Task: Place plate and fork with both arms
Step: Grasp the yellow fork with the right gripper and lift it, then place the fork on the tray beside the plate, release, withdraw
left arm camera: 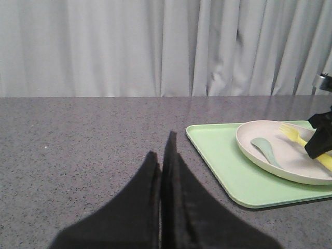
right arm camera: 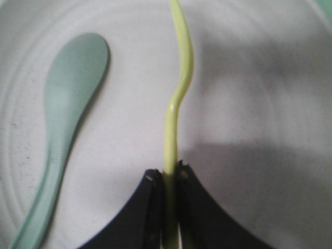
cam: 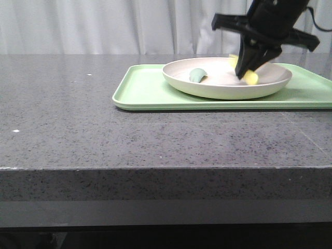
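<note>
Your right gripper [cam: 248, 70] is clamped on the handle of the small pale-yellow plastic fork [right arm camera: 176, 98], jaws pressed together with the thin stem running out between them. The fork sits inside the large round off-white plate with the raised rim [cam: 179, 78], its tines pointing away from the gripper over the dish floor. I cannot tell whether the tines touch the floor or hang just above it. The plate itself rests on the flat rectangular light-green tray [cam: 140, 88], which lies on the speckled grey stone table [cam: 78, 119].

Beside the fork, apart from it, lies a small grey-green rounded spoon [right arm camera: 65, 119] in the same dish; keep clear of it.

Your left gripper [left arm camera: 163, 171] hangs over bare table well to the side of the tray, its fingers closed together on nothing.

Expect the fork to be very light and a little springy. The stem is narrow, curved and smooth, so it could twist or slip in a pinch taken near the end. Your present hold low on the handle looks sound.

The plate looks stiff and matte, heavier than the fork. Its raised rim is the natural place for the left gripper to take it.
</note>
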Robot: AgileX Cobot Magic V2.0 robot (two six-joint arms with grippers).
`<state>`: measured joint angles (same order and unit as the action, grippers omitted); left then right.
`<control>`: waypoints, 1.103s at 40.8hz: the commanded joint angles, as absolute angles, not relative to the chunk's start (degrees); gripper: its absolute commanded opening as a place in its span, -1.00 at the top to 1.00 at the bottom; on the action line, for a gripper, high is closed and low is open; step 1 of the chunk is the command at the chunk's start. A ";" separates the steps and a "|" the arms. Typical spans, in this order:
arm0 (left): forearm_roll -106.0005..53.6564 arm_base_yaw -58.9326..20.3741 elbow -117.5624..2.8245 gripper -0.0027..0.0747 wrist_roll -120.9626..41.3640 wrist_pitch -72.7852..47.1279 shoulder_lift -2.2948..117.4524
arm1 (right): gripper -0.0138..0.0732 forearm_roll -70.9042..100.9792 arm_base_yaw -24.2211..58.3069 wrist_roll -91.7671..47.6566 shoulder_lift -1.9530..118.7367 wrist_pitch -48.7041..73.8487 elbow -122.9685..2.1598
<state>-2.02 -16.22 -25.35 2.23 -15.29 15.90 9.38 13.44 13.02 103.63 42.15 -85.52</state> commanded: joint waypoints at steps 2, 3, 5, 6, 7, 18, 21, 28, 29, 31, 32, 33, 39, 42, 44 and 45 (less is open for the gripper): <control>-2.17 -16.09 -26.90 0.98 2.11 -10.88 16.38 | 0.68 8.12 11.83 12.72 98.03 40.61 -88.66; -2.17 -16.09 -26.90 0.98 2.11 -10.88 16.38 | 0.68 7.44 11.45 12.72 97.59 40.91 -88.87; -2.17 -16.09 -26.90 0.98 2.11 -10.88 16.38 | 0.68 6.16 10.30 12.72 96.69 41.51 -88.89; -2.17 -16.09 -26.90 0.98 2.11 -10.88 16.38 | 0.68 5.32 9.82 12.72 96.20 41.83 -88.89; -2.17 -16.09 -26.90 0.98 2.11 -10.88 16.38 | 0.68 4.99 9.30 12.72 95.91 42.25 -88.89; -2.17 -16.09 -26.90 0.98 2.11 -10.88 16.38 | 0.68 0.00 2.70 12.36 96.50 48.59 -87.69; -2.17 -16.09 -26.90 0.98 2.11 -10.88 16.38 | 0.68 0.00 2.35 10.74 97.66 48.34 -86.69; -2.17 -16.09 -26.90 0.98 2.11 -10.88 16.38 | 0.67 0.00 2.40 9.38 101.68 47.76 -85.98; -2.17 -16.09 -26.90 0.98 2.11 -10.88 16.38 | 0.67 0.00 2.40 9.38 101.84 47.76 -85.98; -2.17 -16.09 -26.90 0.98 2.11 -10.88 16.38 | 0.65 0.00 2.40 9.38 102.58 47.74 -85.98; -2.17 -16.09 -26.90 0.98 2.11 -10.88 16.38 | 0.62 0.00 2.40 9.38 102.70 47.68 -85.98; -2.17 -16.09 -26.90 0.98 2.11 -10.88 16.38 | 0.57 0.00 2.40 9.38 102.70 47.68 -85.98; -2.17 -16.09 -26.90 0.98 2.11 -10.88 16.38 | 0.03 0.00 2.40 9.38 101.93 47.16 -85.98; -2.17 -16.09 -26.90 0.98 2.11 -10.88 16.38 | -0.19 0.00 2.40 9.22 100.78 47.15 -85.98; -2.17 -16.09 -26.90 0.98 2.11 -10.88 16.38 | -0.23 0.00 2.40 8.93 99.50 47.08 -85.98; -2.17 -16.09 -26.90 0.98 2.11 -10.88 16.38 | -0.23 0.00 2.40 8.82 98.78 46.94 -85.98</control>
<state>-2.02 -16.22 -25.35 2.23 -15.29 15.90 0.42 2.61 9.88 104.15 49.13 -84.56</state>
